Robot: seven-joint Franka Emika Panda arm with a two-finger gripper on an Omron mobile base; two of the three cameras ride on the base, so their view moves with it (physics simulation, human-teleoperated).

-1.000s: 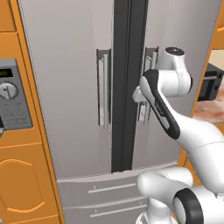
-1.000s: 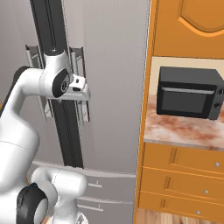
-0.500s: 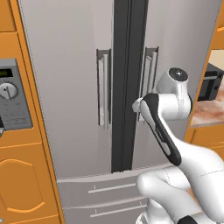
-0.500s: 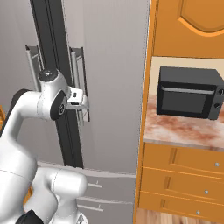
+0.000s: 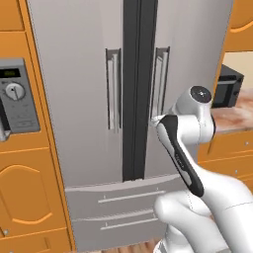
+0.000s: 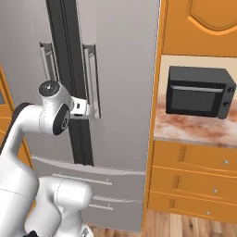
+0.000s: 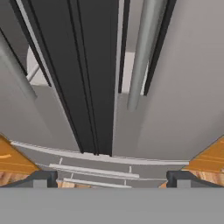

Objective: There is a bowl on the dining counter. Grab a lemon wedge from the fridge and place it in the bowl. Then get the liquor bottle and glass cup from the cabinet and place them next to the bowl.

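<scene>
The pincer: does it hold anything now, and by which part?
Nothing is held. The pincer stands open, with the right fridge door handle ahead of it, not between its tips.

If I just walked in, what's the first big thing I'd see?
The tall grey fridge with both doors shut and a dark strip down its middle. The robot's white arm reaches up to the right door's handle, with its open gripper near the handle's lower end. A black toaster oven sits on the speckled counter to the right, among orange cabinets.
</scene>
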